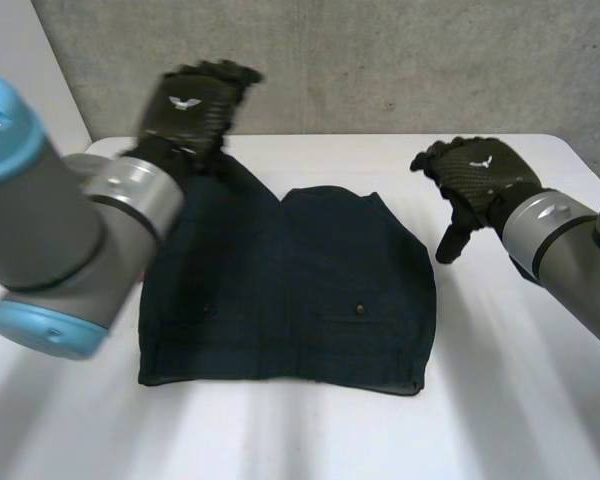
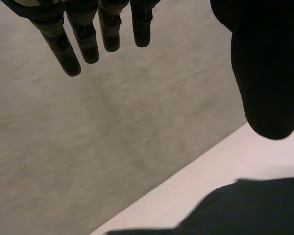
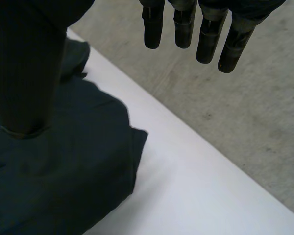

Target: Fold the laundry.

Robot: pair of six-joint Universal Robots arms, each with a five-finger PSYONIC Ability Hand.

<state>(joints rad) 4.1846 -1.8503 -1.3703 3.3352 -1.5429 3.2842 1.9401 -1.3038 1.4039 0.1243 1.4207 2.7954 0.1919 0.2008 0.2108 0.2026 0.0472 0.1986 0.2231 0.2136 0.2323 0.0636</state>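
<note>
Hovering empty: left robot hand (image 1: 192, 105) spread above far-left corner of dark garment (image 1: 290, 290); right robot hand (image 1: 477, 178) spread, just beside its right edge. Garment flat mid-worktop (image 1: 520, 400). Likely between folds. Next: pinch one edge, carry it across.

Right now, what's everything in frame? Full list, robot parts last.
garment: one, dark navy, lying flat at the middle of the table
table: one, white, under the garment
wall: one, grey concrete, behind the table
arms: two, grey with light-blue caps, left and right, coming in from either side
left hand: one, black, raised by the garment's far left part, fingers straight, holding nothing
right hand: one, black, over the table beside the garment's right edge, apart from it, fingers straight, holding nothing
</note>
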